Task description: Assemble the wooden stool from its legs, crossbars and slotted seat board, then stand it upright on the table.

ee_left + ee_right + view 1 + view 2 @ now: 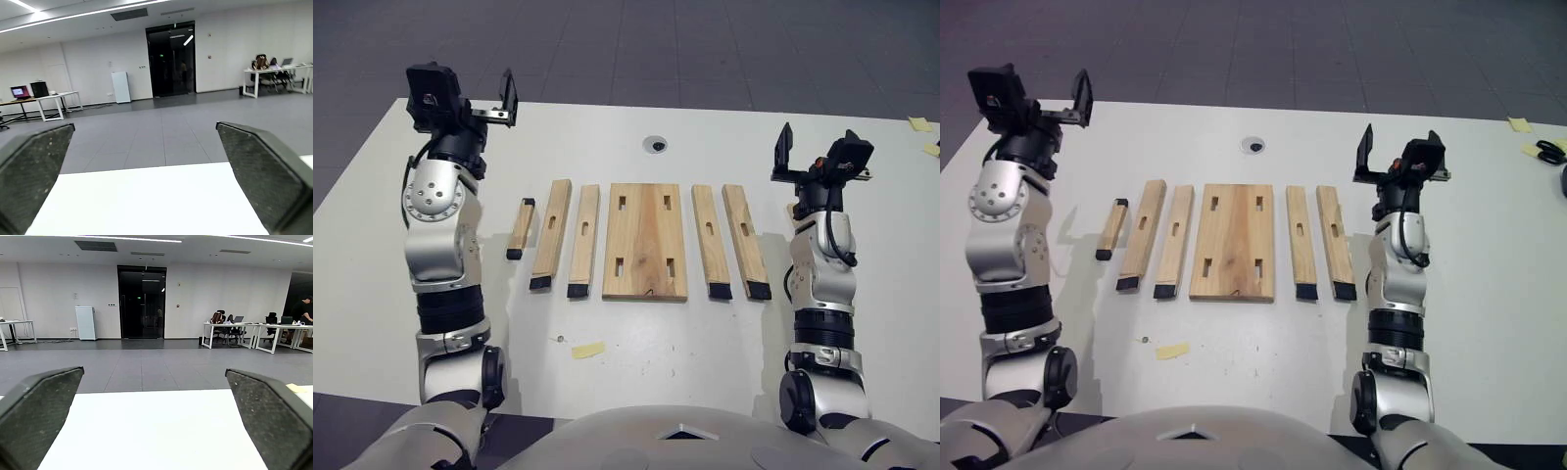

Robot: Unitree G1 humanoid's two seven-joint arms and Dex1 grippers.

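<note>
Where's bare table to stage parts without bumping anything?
Bare: far strip beyond the seat board, around the grommet; near strip right of the yellow note. Crowded: the middle row, legs flanking the board closely.

The two head views look from above, forward and down, at the table [705, 333] from its near side. They share the whole scene, with the wooden board [646, 240] in the middle. The left wrist view looks from close behind the left gripper [145, 126], level over the far table edge into the room. The right wrist view does the same behind the right gripper [154, 369]. Both share the dark door [171, 58] at the far wall.
</note>
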